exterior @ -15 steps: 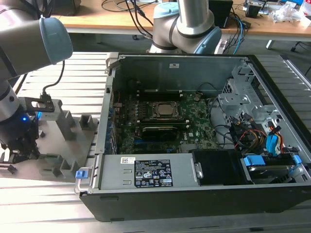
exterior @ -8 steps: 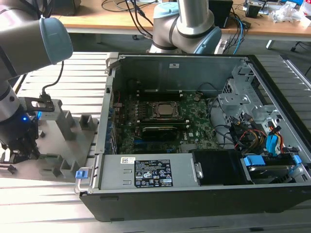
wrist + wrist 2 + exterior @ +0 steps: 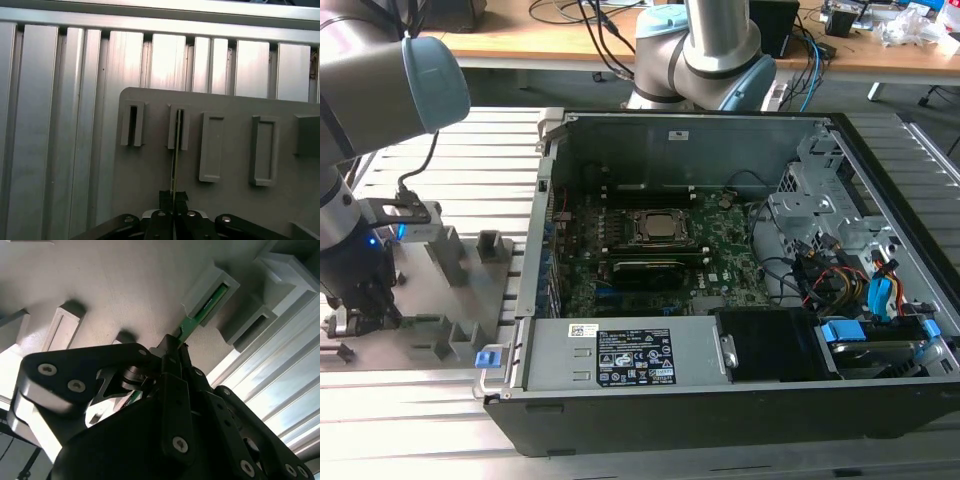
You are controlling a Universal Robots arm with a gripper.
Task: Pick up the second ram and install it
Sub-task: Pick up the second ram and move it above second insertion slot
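Note:
The second ram point(image 3: 175, 160) stands on edge as a thin green stick, its far end resting in a slot of the grey fixture plate point(image 3: 150, 170). In the second wrist view the same green stick point(image 3: 202, 310) runs from a raised slot block down into the black fingers. My gripper point(image 3: 174, 200) is shut on the near end of the stick, also seen from the side as the gripper point(image 3: 175, 347). In the exterior view the gripper point(image 3: 362, 318) sits low over the fixture plate point(image 3: 470, 290), at the exterior view's left, outside the computer case.
The open computer case point(image 3: 720, 400) lies at the centre and right of the exterior view, with the green motherboard point(image 3: 720, 255) and CPU socket point(image 3: 655, 228) inside. Cables and drive bays point(image 3: 860, 290) fill its right side. Several raised slot blocks point(image 3: 212, 147) stand on the fixture plate, which sits on ribbed aluminium table rails point(image 3: 50, 125).

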